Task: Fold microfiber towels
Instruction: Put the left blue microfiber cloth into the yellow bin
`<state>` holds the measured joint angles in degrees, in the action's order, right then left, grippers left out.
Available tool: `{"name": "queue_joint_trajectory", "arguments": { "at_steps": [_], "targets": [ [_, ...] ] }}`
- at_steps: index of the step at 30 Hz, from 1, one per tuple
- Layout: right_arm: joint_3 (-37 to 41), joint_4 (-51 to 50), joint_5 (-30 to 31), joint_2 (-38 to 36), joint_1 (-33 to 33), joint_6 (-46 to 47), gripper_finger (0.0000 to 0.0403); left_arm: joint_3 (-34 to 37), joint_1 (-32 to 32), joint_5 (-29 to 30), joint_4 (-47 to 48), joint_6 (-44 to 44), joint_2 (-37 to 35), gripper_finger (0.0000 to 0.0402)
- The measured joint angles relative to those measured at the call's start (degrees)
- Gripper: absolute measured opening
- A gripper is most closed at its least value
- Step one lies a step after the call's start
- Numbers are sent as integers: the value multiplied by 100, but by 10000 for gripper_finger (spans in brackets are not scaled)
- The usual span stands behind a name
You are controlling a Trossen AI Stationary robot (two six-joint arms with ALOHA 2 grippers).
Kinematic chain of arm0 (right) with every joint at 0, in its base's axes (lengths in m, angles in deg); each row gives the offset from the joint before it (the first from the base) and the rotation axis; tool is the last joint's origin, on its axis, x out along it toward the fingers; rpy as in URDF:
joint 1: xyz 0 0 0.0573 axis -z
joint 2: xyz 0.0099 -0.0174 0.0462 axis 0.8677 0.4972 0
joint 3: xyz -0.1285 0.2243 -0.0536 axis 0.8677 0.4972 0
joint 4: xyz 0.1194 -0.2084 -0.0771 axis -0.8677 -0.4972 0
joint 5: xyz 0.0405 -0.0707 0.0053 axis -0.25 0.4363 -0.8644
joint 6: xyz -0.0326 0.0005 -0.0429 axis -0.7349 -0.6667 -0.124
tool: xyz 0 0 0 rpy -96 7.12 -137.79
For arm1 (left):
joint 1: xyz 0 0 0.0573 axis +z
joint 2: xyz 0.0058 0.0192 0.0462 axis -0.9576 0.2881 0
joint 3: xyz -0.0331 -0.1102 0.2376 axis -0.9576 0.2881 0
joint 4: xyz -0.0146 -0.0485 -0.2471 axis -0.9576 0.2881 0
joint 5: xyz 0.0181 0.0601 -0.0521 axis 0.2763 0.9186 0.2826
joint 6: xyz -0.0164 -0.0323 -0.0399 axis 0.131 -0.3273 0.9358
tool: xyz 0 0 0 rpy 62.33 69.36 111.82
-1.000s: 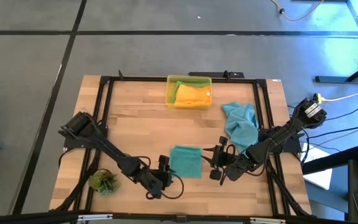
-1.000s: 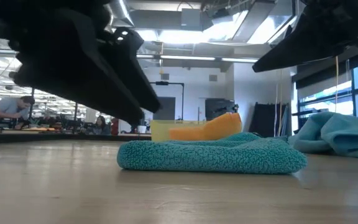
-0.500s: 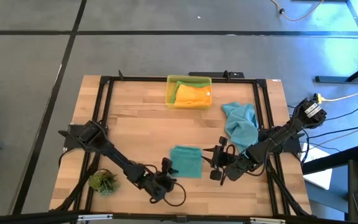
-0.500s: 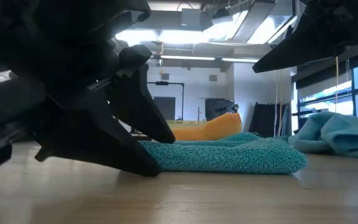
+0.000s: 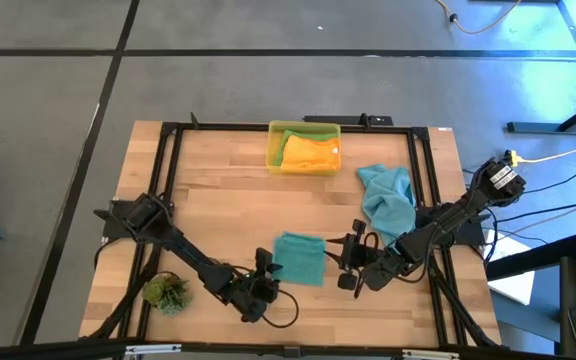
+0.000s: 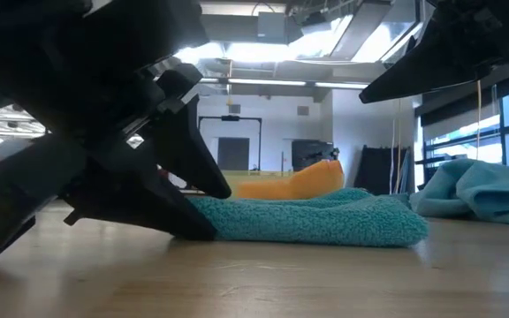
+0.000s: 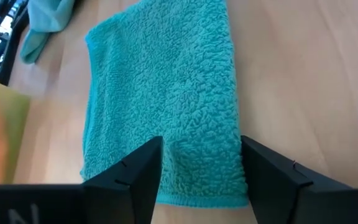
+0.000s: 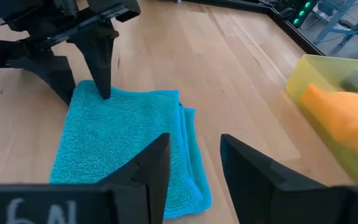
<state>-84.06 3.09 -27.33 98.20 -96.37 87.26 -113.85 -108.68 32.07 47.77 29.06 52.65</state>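
change: my left tool point(image 5: 268, 274), fingers apart, now straddles the folded teal towel's point(image 5: 299, 258) edge, lower centre | hidden: lower finger under cloth | right tool point(image 5: 347, 264) fingers apart, beside towel

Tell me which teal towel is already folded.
The teal towel lying flat between both hands; the left hand straddles its edge. The other teal towel lies crumpled near the table's right side.

Wooden table point(image 5: 218, 215) carries folded teal towel point(image 5: 299, 258), crumpled towel point(image 5: 388, 195), yellow bin point(image 5: 304, 146) (orange inside), plant tuft point(image 5: 167, 293).
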Motion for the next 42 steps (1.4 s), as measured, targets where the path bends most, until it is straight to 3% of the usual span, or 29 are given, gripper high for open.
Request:
{"name": "queue_joint_trajectory", "arguments": {
  "at_steps": [5, 14, 25, 33, 39, 42],
  "targets": [
    [0, 2, 0, 0, 2, -50, 143, 7, 63, -149, 9, 47, 2, 153],
    [0, -5, -183, 0, 4, -900, 143, 17, 188, -407, 29, 413, 9, 10],
    [2, 27, -815, 0, 2, -1501, 143, 42, 698, -1299, 20, 679, -304, 1],
    [2, 321, -1131, 4, 2, -1938, 143, 17, 1469, -2909, -277, 960, -387, 0],
    [2, 345, -1571, 7, 0, -1642, 146, 35, 1357, -2648, -839, 821, -356, 0],
    [2, 352, -1717, 7, 13, -1493, 167, 35, 1239, -2578, -820, 822, -356, 0]
  ]
}}
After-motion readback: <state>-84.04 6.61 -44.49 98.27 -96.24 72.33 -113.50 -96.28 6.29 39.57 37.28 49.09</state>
